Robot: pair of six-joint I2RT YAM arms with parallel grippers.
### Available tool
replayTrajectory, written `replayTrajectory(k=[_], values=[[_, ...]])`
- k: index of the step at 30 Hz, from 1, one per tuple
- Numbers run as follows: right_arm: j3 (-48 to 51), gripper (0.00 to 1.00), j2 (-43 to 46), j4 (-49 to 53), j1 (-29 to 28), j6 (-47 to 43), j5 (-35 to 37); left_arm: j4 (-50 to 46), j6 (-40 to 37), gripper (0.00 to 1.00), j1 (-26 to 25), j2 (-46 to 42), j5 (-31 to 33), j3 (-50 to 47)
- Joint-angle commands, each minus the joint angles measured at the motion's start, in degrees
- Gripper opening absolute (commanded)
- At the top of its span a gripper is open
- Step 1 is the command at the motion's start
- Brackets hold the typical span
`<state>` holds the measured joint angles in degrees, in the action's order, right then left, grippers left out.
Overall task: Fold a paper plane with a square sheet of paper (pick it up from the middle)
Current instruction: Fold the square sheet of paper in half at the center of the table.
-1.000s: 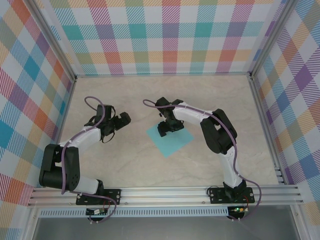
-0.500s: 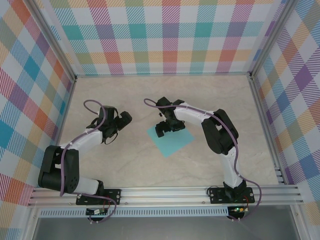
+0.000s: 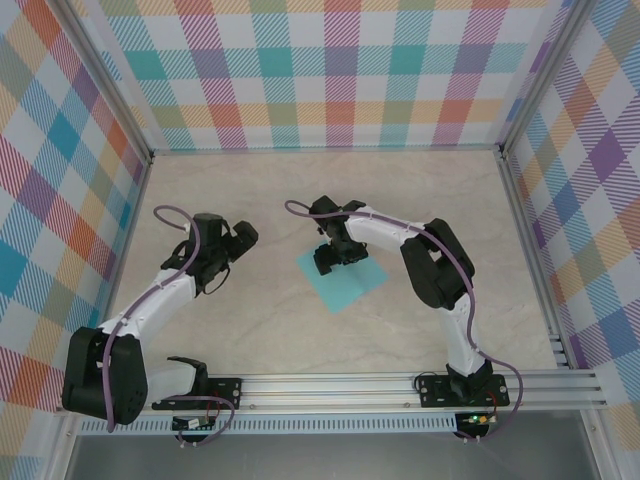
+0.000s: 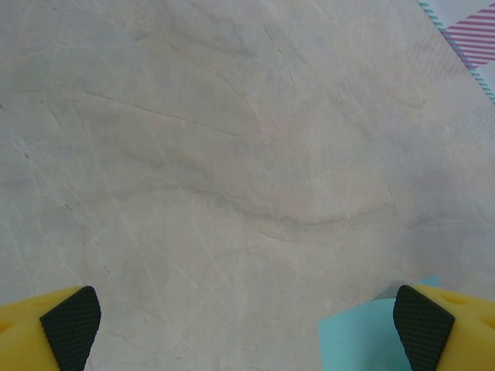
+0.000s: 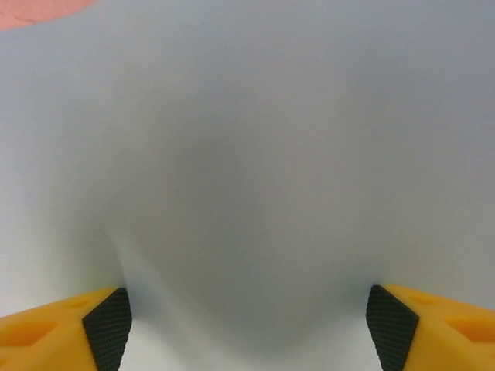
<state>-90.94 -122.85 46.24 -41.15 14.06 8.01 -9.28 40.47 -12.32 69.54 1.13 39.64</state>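
From above, the square sheet of paper [image 3: 348, 284] lies flat and cornerwise on the counter [image 3: 270, 320]. The right end effector [image 3: 335, 256] sits over its far-left corner, as before. The left end effector [image 3: 236, 238] is well left of it, and that arm's elbow has swung down-left.

Left wrist: fingers [image 4: 71, 317] spread wide, empty, a sheet corner beside one pad.

Right wrist: fingers [image 5: 108, 321] wide apart, empty, sheet close beneath.

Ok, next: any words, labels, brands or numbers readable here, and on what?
No text can be read. The square sheet of paper is plain turquoise, the table and plaid walls carry none, and the small boards at the arm bases are too small to read.
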Motion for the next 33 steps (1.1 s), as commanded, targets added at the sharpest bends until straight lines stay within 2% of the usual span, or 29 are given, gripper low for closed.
replayTrajectory(k=[1, 5, 8, 11, 13, 17, 26, 33], values=[[3.33, 0.77, -6.73, 3.43, -0.08, 2.14, -0.1, -1.91, -2.17, 1.0, -0.69, -1.33, -1.12, -1.64], [1.36, 0.7, -5.12, 3.6, -0.07, 5.38, -0.71, -1.8, -3.84, 1.0, -0.69, -0.45, -4.32, -2.3], [0.54, 0.61, -1.7, 2.61, -0.08, 9.69, -3.78, -0.72, -4.48, 1.0, -0.7, 0.06, -7.31, -3.04], [1.2, 0.47, 2.25, 0.18, -0.08, 14.87, -6.78, 0.15, -5.29, 0.99, -0.74, 0.15, -9.67, -4.01], [2.15, 0.33, 4.52, -1.77, -0.08, 18.27, -9.19, 1.53, -6.12, 0.98, -0.69, 0.0, -11.9, -5.1], [5.44, 0.3, 9.12, -5.99, -0.1, 24.29, -13.07, 2.91, -7.13, 0.95, -0.69, -0.2, -14.6, -6.5], [16.28, 0.3, 20.48, -22.61, 0.06, 30.06, -26.48, 3.74, -5.86, 0.89, -0.69, -1.06, -17.97, -6.99], [20.92, 0.3, 21.61, -29.19, 1.29, 33.53, -30.98, 8.32, -4.24, 0.84, -0.77, 1.07, -22.55, -7.89]])
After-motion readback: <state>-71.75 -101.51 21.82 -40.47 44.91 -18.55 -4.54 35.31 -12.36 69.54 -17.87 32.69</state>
